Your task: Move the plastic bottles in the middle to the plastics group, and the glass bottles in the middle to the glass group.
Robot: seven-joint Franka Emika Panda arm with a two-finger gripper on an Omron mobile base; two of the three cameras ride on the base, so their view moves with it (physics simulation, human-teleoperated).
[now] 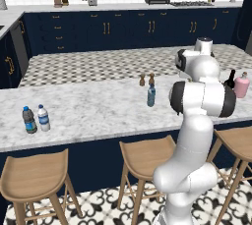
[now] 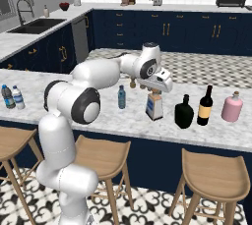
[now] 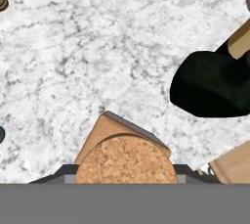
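Observation:
My gripper (image 2: 154, 92) is shut on the neck of the square clear bottle (image 2: 154, 107), which has a cork stopper (image 3: 126, 159) and an orange-blue label, and holds it upright over the counter's middle. I cannot tell if its base touches the marble. The squat black flask (image 2: 184, 112) (image 3: 212, 83) stands just right of it. Left of it stands the slim blue-grey bottle (image 2: 121, 97) (image 1: 151, 95). The tall wine bottle (image 2: 204, 105) and the pink bottle (image 2: 232, 107) (image 1: 241, 85) form the right-end group. The dark-grey bottle (image 1: 29, 120) and the white-capped bottle (image 1: 44, 118) stand at the left end.
Two small shakers (image 1: 146, 79) stand behind the blue-grey bottle, near the far edge of the marble counter (image 1: 88, 111). Wooden stools (image 2: 214, 170) line the counter's near side. My own arm hides the gripper in the left base view.

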